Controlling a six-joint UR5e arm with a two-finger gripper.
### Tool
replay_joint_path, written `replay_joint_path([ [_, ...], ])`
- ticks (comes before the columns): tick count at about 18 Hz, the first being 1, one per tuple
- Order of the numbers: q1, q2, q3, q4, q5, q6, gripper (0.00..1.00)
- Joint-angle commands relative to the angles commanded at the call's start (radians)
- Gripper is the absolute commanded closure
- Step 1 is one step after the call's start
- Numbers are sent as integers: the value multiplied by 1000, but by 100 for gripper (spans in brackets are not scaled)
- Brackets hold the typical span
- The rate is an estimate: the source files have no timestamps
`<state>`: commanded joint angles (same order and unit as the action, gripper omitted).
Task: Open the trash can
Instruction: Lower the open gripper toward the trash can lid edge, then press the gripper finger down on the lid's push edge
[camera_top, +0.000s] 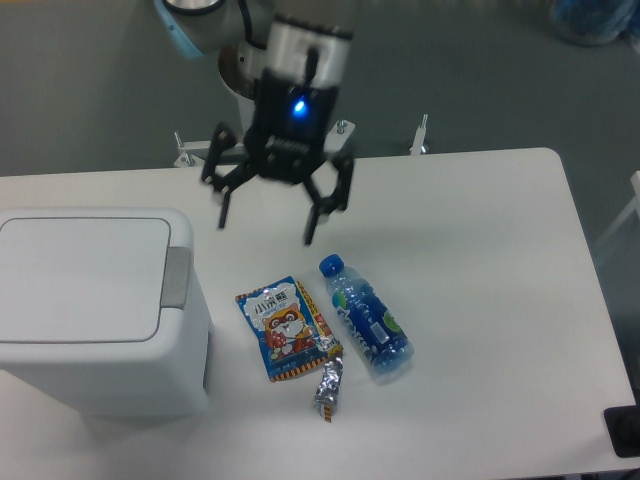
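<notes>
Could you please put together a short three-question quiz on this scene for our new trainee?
1. True or false: the lid of the trash can is closed.
2. Which thing lies nearest the grey push tab? A) the blue bottle B) the snack packet C) the foil wrapper
3. Fill in: the fingers of the gripper are spread ____ and hold nothing.

Key
1. True: the lid lies flat and flush on the bin.
2. B: the packet lies just right of the bin, the bottle farther right.
3. Open: the gripper hangs above the table, behind the packet and the bottle.
</notes>
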<state>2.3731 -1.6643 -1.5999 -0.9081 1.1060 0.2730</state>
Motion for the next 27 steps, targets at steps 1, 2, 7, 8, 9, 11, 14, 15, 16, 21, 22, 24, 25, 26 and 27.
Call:
replay_joint_path([
  [1,-3,-5,-2,0,0,0,0],
  [2,-11,-8,-2,2,2,0,0],
  [7,-25,-26,-6,6,3,0,0],
  [8,-26,-31,-6,8,3,2,0],
  [9,-28,-35,-6,14,3,2,0],
  [11,-29,-44,-8,21,3,5,0],
  [14,-35,-48,-14,21,3,6,0],
  [15,-35,-48,-14,21,3,6,0],
  [16,-35,-48,-14,21,3,6,0],
  [21,-37,-54,-15,20,3,8,0],
  [22,-37,-55,-17,20,3,8,0],
  [24,-37,-55,-18,20,3,8,0],
  [25,-37,-55,-18,20,3,8,0],
  [26,-37,-55,-20,18,3,8,0],
  [27,-37,-57,-21,18,3,8,0],
])
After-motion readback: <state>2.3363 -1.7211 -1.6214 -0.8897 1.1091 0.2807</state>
